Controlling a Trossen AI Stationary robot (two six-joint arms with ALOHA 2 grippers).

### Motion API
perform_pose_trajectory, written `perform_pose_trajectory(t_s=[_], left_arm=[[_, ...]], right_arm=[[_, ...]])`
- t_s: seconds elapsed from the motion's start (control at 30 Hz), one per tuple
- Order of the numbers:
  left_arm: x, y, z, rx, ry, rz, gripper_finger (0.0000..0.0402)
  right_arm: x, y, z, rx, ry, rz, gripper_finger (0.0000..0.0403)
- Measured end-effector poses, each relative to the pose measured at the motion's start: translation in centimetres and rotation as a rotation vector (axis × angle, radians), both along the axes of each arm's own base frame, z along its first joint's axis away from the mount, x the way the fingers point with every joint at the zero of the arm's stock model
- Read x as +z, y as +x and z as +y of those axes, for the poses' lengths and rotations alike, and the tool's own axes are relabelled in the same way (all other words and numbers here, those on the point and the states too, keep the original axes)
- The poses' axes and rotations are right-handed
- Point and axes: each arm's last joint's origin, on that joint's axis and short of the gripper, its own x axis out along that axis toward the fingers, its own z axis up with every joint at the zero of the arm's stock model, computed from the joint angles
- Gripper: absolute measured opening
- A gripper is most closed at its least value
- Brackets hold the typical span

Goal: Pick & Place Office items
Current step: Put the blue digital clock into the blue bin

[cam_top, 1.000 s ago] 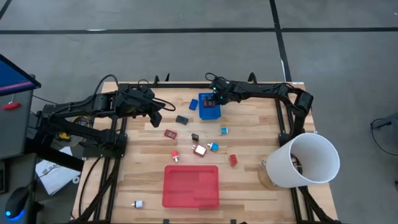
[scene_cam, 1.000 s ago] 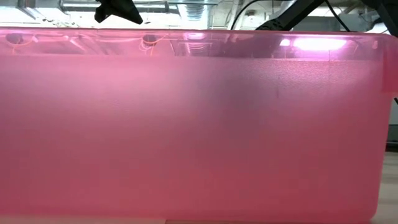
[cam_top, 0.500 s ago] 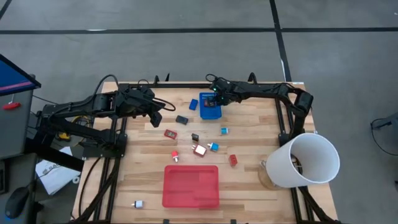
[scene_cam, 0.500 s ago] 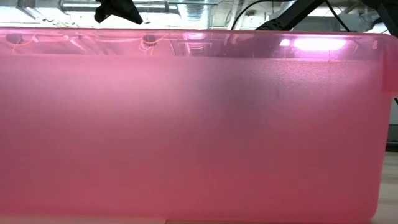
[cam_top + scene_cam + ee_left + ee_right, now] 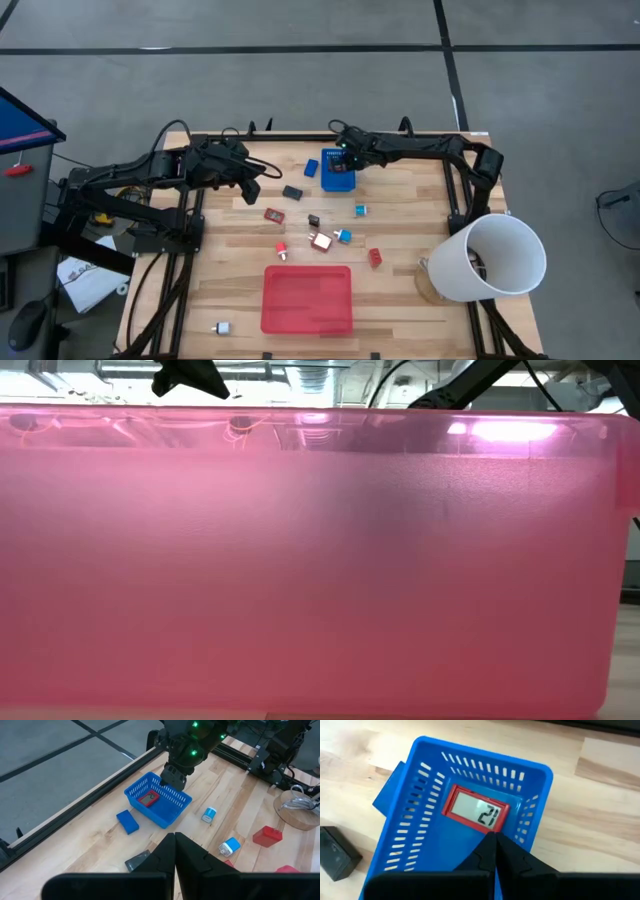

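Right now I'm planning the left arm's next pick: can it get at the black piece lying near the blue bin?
Probably yes. The left gripper hovers beside the black piece, with bare table between them. The right gripper is busy over the blue bin, off that path.

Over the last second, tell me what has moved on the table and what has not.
Almost nothing changed. The right gripper drew back very slightly toward the table's far edge above the blue bin, its fingers shut and empty; the red-framed piece lies in the bin. The left gripper stayed where it was, shut, holding nothing. The loose pieces, the red tray and the white bucket kept their places.
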Motion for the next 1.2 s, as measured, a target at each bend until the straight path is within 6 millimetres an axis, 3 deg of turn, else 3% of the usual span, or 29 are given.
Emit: perform_pose_trajectory(t_s=[0.17, 0.33, 0.53, 0.63, 0.73, 0.87, 1.07, 1.2], left_arm=[[-0.4, -0.2, 0.0, 0.015, 0.011, 0.055, 0.0], [-2.2, 0.6, 0.5, 0.037, -0.013, 0.216, 0.0], [-6.9, 3.6, 2.3, 0.089, -0.104, 0.533, 0.0001], [-9.0, 5.5, 4.0, 0.147, -0.132, 0.587, 0.0013], [-10.5, 7.2, 6.2, 0.19, -0.158, 0.536, 0.0044], [-12.1, 8.9, 9.4, 0.211, -0.252, 0.408, 0.0115], [-14.5, 10.1, 12.3, 0.299, -0.304, 0.394, 0.0228], [-15.3, 12.1, 12.9, 0.27, -0.328, 0.423, 0.0256]], right_arm=[[2.2, 0.3, 1.2, 0.036, -0.042, -0.083, 0.0], [8.0, -0.6, 3.6, 0.12, -0.155, -0.231, 0.0], [15.9, -4.7, 7.2, 0.196, -0.322, -0.406, 0.0], [19.1, -7.3, 8.5, 0.213, -0.38, -0.505, 0.0001], [21.5, -10.0, 9.5, 0.203, -0.422, -0.585, 0.0011], [23.7, -13.2, 10.6, 0.178, -0.443, -0.676, 0.0043], [25.0, -16.8, 11.9, 0.156, -0.42, -0.735, 0.009], [25.4, -18.0, 12.3, 0.152, -0.413, -0.768, 0.011]])
